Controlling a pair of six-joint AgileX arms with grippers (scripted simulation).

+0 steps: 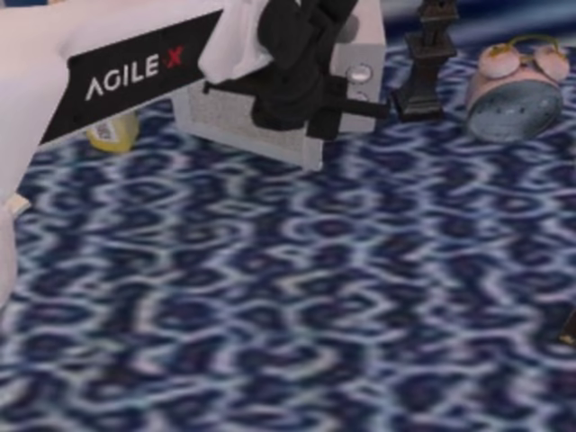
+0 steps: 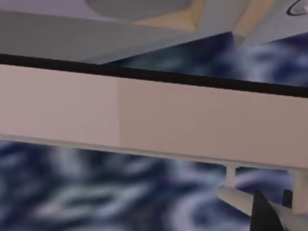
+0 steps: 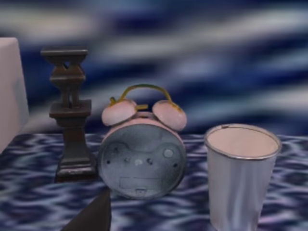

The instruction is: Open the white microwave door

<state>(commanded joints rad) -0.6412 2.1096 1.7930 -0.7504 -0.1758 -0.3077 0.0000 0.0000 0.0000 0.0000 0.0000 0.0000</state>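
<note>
The white microwave (image 1: 364,40) stands at the back of the table, middle of the top view. Its door (image 1: 238,121), with the grey mesh window, is swung a little away from the body. In the left wrist view the door (image 2: 168,120) crosses as a pale panel with a dark upper edge, and blue cloth shows between it and the microwave (image 2: 72,38). My left gripper (image 1: 315,112) reaches in from the left and is shut on the door's handle bar (image 2: 236,197), its black fingertips (image 2: 263,214) either side of it. Only a dark sliver of my right gripper (image 3: 94,214) shows, parked at the right.
A dark turned stand (image 1: 427,63) and a pink alarm clock (image 1: 517,85) sit right of the microwave. A silver cup (image 3: 240,173) stands beside the clock in the right wrist view. A yellow object (image 1: 112,133) lies under my left arm. Blue patterned cloth (image 1: 288,297) covers the table.
</note>
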